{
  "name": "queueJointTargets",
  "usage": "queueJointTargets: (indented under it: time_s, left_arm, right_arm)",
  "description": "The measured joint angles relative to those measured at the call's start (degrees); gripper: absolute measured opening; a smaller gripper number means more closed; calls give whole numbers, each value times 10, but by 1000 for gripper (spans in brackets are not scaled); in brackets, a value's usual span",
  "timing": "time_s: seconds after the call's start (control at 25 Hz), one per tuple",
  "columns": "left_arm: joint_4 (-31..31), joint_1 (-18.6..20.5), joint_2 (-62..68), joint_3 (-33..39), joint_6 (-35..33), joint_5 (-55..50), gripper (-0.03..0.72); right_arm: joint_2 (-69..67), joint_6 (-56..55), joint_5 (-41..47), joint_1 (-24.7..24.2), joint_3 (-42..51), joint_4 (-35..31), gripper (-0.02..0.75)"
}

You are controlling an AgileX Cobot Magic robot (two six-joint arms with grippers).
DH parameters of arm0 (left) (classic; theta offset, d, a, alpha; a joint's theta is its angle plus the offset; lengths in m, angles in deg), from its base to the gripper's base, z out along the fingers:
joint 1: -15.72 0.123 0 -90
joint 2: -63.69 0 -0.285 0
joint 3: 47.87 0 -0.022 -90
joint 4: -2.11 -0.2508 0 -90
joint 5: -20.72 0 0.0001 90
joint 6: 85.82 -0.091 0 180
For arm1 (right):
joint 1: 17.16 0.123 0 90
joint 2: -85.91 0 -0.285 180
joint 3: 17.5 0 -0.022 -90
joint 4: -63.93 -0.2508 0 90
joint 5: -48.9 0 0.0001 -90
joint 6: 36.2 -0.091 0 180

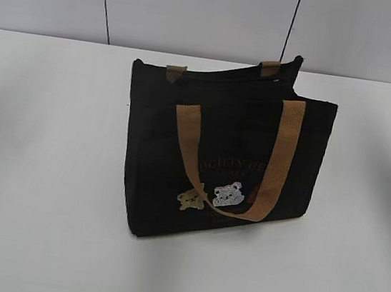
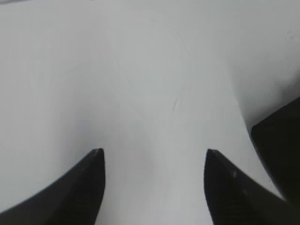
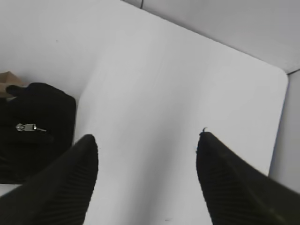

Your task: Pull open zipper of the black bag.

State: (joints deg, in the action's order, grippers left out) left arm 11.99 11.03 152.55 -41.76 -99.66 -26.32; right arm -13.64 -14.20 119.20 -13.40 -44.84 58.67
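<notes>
Right now both sets of jaws stand spread and grasp nothing: the left gripper [image 2: 154, 159] looks down on bare white table [image 2: 140, 84], with a dark corner of the black bag [image 2: 281, 150] at its right edge, and the right gripper [image 3: 147, 143] hangs over the tabletop too, the bag's end to its left. Beside that end I can see the small silver pull tab [image 3: 27, 127] lying against the black fabric, near a tan strap tab [image 3: 10, 80]. From the exterior view the black bag [image 1: 168, 186] stands upright mid-table, well apart from both arms, its tan handle [image 1: 189, 141] drooping over the bear patches [image 1: 211, 195].

I judge the bag light and soft-sided, likely to slide or buckle when tugged, so I would pinch the fabric at one end with one gripper and take the metal tab with the other. That tab looks small and slick; a shallow pinch could slip off.
</notes>
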Motion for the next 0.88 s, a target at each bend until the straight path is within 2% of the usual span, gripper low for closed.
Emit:
queueJointTargets:
  time_s: [0.12, 0.32, 0.6, 0.88]
  left_arm:
    - [-22, 27, -22, 0, 54, -67, 494]
    - [-57, 58, -76, 4, 71, -141, 493]
    - [-67, 61, -217, 103, 75, -145, 493]
    - [-44, 61, -406, 234, 75, -96, 493]
  right_arm:
    - [34, -12, 0, -31, 1, 2, 500]
    - [109, -21, -2, -54, 74, -1, 500]
    - [277, -24, -9, -54, 311, -26, 500]
    - [476, -24, -76, -54, 540, -31, 500]
